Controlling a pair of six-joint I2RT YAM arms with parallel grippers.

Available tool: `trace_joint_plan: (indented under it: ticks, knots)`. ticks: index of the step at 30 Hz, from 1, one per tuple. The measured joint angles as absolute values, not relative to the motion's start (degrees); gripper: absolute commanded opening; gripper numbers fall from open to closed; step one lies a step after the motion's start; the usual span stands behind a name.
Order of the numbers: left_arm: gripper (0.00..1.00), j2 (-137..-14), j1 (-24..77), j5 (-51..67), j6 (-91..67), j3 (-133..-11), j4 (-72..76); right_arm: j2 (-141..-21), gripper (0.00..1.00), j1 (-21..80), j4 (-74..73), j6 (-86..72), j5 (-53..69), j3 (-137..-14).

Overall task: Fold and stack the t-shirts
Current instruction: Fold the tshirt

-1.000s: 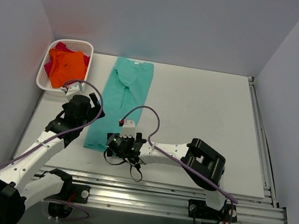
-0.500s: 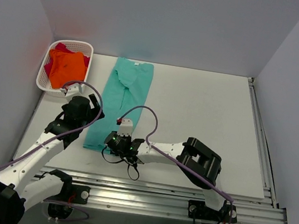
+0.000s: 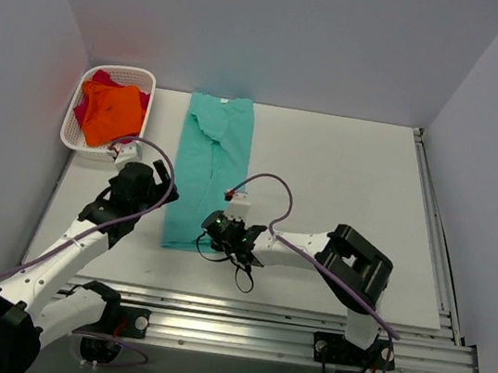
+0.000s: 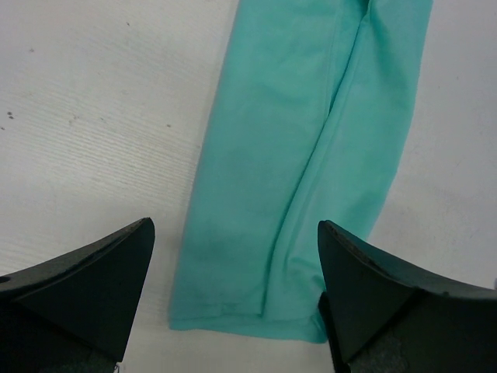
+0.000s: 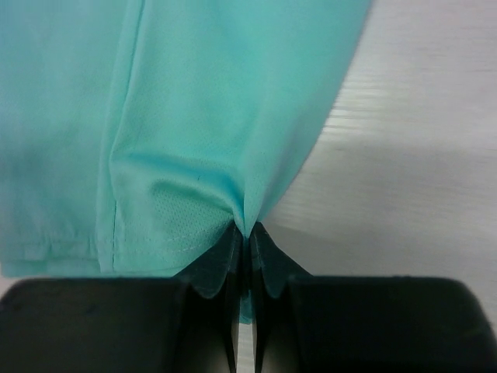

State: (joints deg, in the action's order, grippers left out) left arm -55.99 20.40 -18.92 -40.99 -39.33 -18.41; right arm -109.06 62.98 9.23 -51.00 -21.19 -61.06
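The teal-green t-shirt (image 3: 206,171) lies on the table as a long narrow strip running from the back toward me. My right gripper (image 3: 214,228) is shut on its near right hem corner, and in the right wrist view the cloth (image 5: 194,101) is pinched into a peak between the closed fingers of that gripper (image 5: 247,233). My left gripper (image 3: 159,176) hovers open just left of the strip. In the left wrist view the shirt's near end (image 4: 311,116) lies below the wide gap of this gripper (image 4: 234,225). The orange t-shirt (image 3: 110,114) lies on the magenta-red one (image 3: 97,79) in the basket.
The white lattice basket (image 3: 121,71) stands at the back left corner against the wall. Aluminium rails run along the near edge (image 3: 283,337) and the right side (image 3: 431,223) of the table. Grey walls close in the left, back and right.
My right gripper has gone from open to shut on the teal shirt's near corner and shifted right, pulling the near end of the strip with it. The left arm has barely moved.
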Motion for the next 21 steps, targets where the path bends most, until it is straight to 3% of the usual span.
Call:
trace_joint_plan:
  ticks: [8, 21]
  knots:
    - [0.95, -59.8, 31.0, -16.5, -44.7, -37.3, -19.9, -99.0, 0.0, 57.7, 3.5, -50.8, -25.8, -50.5]
    - [0.97, -64.6, 49.6, -11.6, -53.6, -32.3, -23.8, -98.4, 0.0, 57.4, 5.5, -49.0, -26.0, -49.1]
